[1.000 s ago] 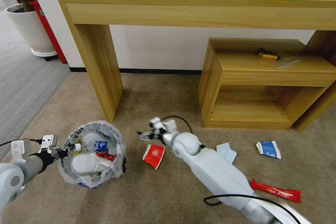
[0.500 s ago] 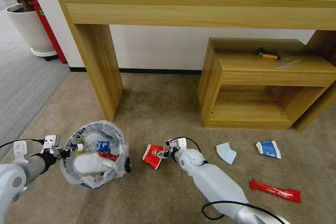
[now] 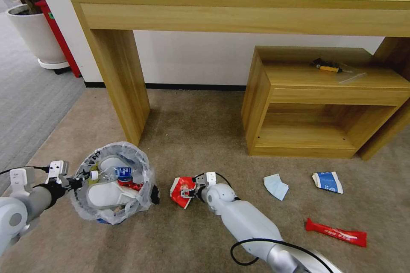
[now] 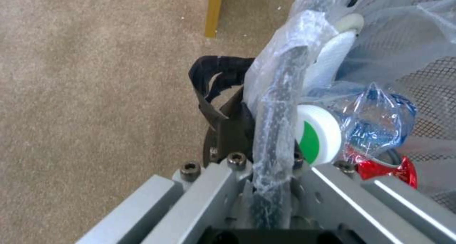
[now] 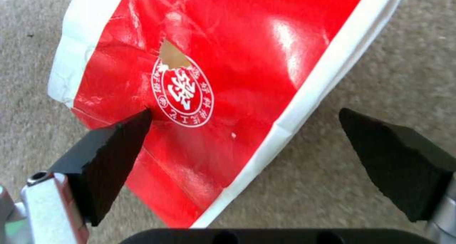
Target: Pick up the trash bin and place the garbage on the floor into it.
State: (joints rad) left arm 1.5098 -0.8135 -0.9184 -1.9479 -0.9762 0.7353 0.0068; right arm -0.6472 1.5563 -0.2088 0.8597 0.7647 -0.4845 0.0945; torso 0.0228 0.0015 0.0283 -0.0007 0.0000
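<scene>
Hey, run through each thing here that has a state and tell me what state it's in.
Trash bin: held at its rim, holding litter.
Left end effector: shut on the bin's rim.
Right end effector: open, astride the red cup.
Red cup: crushed flat on the carpet.
Light-blue mask: lying loose.
Red wrapper: lying loose.

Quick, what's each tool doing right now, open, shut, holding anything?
Left tool: shut on the trash bin rim.
Right tool: open, straddling the flattened red cup on the carpet.
</scene>
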